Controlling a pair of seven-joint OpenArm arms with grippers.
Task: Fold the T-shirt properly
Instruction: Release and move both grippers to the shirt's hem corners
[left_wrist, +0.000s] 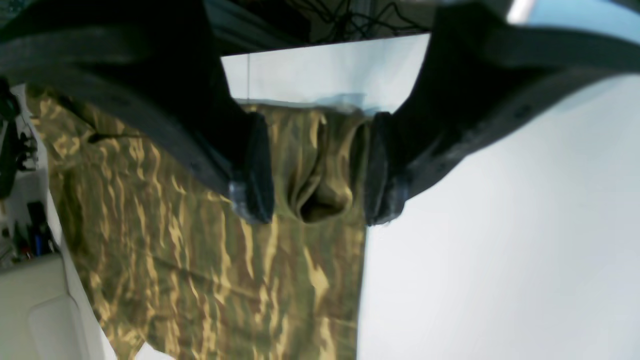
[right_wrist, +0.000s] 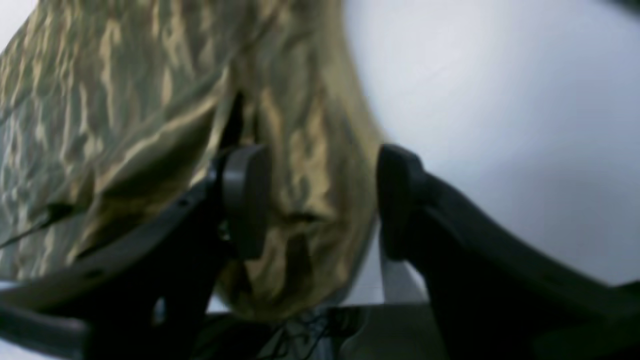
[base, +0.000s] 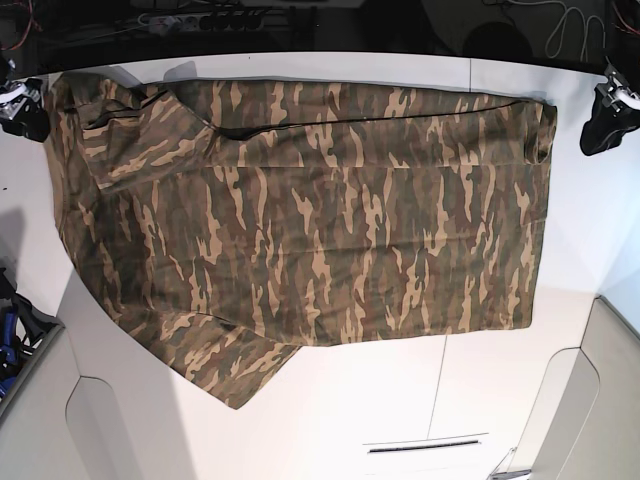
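At the base view's upper left our right gripper (base: 22, 108) has its fingers spread, nothing between them. The soft, limp camouflage cotton T-shirt (base: 300, 210) lies flat across the white bench (base: 400, 400); we judge corners and hems the surest holds. At upper right, our left gripper (base: 607, 118) is likewise spread.

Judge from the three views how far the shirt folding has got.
Done: the T-shirt lies spread on the white table with one long fold along its far edge. In hand: the left gripper and right gripper are open above the table, gripping nothing. Left: the near sleeve and every crosswise fold.
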